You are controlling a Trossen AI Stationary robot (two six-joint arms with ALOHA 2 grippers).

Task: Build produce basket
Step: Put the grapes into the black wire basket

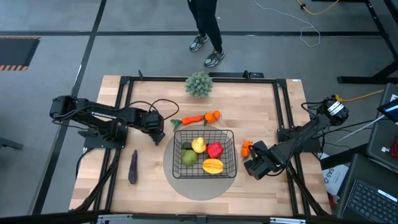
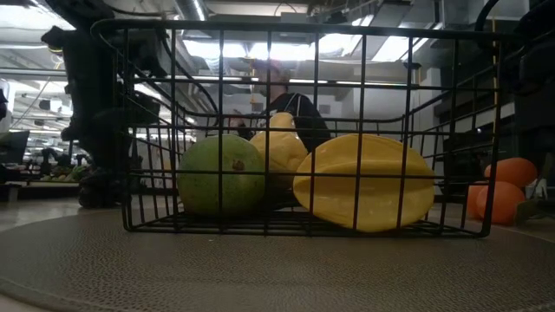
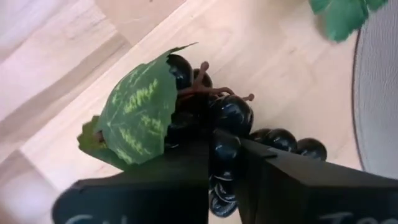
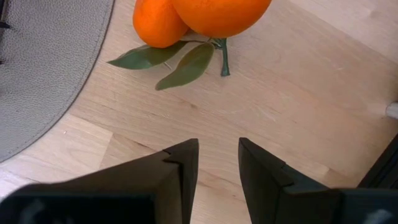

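Observation:
The black wire basket (image 1: 231,138) stands on a grey round mat (image 1: 186,183) at the table's middle. It holds a green fruit (image 2: 221,173), a yellow pear (image 1: 198,145), a red pepper (image 1: 215,150) and a yellow fruit (image 2: 364,180). My left gripper (image 3: 227,140) is left of the basket, shut on dark grapes (image 3: 233,115) with a green leaf (image 3: 140,109). My right gripper (image 4: 219,149) is open and empty on the table's right, near two oranges (image 4: 205,15). A carrot (image 1: 193,119), an orange (image 1: 214,115) and a purple eggplant (image 1: 132,167) lie on the table. My left gripper pinches the grape bunch between its two fingers, on the grapes at the bunch's middle (image 3: 225,155). The stem and leaf stick out beyond the fingertips. I cannot tell whether the bunch is clear of the table.
A spiky grey-green ball plant (image 1: 198,84) stands at the table's far edge. A black frame (image 1: 124,112) runs around the table top. A person's legs (image 1: 205,31) show beyond the far edge. Bare wood lies near the front left corner.

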